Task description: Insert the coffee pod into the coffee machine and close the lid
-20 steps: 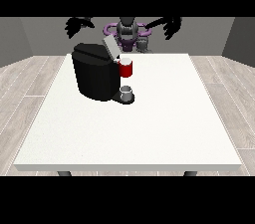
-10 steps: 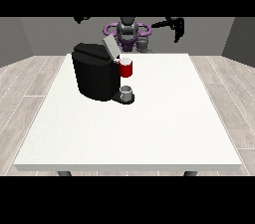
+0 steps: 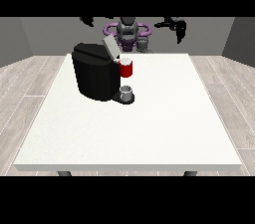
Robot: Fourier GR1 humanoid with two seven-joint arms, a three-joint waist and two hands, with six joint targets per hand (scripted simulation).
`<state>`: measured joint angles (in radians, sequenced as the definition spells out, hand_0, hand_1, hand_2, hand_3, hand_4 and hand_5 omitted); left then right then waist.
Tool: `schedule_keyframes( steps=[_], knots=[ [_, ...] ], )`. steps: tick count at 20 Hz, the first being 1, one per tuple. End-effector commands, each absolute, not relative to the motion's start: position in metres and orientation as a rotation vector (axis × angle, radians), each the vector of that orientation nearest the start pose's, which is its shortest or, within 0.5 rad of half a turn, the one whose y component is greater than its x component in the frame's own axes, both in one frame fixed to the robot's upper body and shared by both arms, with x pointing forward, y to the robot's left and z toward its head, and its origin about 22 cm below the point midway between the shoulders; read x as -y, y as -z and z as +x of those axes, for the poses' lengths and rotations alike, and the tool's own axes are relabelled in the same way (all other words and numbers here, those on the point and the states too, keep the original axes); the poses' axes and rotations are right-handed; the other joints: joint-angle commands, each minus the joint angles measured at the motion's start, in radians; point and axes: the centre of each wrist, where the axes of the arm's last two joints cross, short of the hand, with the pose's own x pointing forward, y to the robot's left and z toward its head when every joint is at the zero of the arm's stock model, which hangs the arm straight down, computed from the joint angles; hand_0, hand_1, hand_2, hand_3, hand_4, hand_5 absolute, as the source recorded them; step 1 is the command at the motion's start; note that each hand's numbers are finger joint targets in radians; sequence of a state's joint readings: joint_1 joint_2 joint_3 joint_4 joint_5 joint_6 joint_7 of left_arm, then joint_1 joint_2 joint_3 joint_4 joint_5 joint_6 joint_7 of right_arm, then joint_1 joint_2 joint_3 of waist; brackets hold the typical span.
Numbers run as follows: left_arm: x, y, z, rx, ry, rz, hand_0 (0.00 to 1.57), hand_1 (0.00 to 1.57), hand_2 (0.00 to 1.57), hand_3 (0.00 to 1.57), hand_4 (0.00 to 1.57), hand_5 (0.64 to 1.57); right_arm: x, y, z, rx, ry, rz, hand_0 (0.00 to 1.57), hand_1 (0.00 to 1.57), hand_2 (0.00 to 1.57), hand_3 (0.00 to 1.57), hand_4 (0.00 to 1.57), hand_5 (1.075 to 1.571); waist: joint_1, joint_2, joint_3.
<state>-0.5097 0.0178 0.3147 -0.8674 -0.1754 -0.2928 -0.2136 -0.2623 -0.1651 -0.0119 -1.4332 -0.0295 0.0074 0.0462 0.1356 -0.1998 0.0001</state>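
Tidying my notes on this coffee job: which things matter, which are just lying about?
Job: coffee machine, its open lid, hand at the view's right.
Lying about: red thing at the machine, grey thing below it, table.

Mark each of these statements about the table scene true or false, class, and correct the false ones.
1. The coffee machine stands on the white table. True.
2. The machine's lid is shut flat. False: it is raised at a slant.
3. The hand at the view's right rests on the table. False: it is held up in the air, above the table's far edge.
4. A red thing at the machine sits above a small grey thing at its base. True.
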Motion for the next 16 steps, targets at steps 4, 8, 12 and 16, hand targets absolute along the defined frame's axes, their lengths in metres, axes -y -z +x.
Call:
schedule_keyframes(
  steps=[4, 8, 12, 16],
  knots=[
    [-0.238, 0.016, 0.336, 1.573, 0.212, -0.210, 0.00, 0.00, 0.00, 0.00, 0.11, 1.571, 0.257, -0.046, 0.325, 1.633, -0.138, -0.024, 0.00, 0.00, 0.00, 0.00, 0.00, 1.571, 0.039, 0.071, 0.0002],
    [-0.232, -0.002, 0.336, 1.629, 0.191, -0.195, 0.00, 0.00, 0.00, 0.00, 0.00, 1.571, 0.267, -0.033, 0.331, 1.635, -0.111, -0.028, 0.00, 0.00, 0.00, 0.00, 0.00, 1.571, 0.051, 0.134, 0.0003],
    [-0.260, 0.001, 0.318, 1.604, 0.127, -0.167, 0.00, 0.00, 0.00, 0.00, 0.00, 1.571, 0.252, -0.036, 0.337, 1.631, -0.138, 0.008, 0.00, 0.00, 0.00, 0.00, 0.00, 1.571, 0.008, 0.143, 0.0000],
    [-0.244, -0.008, 0.308, 1.628, 0.164, -0.167, 0.00, 0.00, 0.00, 0.00, 0.00, 1.571, 0.255, -0.051, 0.359, 1.649, -0.134, -0.024, 0.00, 0.00, 0.00, 0.00, 0.00, 1.571, 0.036, 0.173, 0.0000]
  ],
)
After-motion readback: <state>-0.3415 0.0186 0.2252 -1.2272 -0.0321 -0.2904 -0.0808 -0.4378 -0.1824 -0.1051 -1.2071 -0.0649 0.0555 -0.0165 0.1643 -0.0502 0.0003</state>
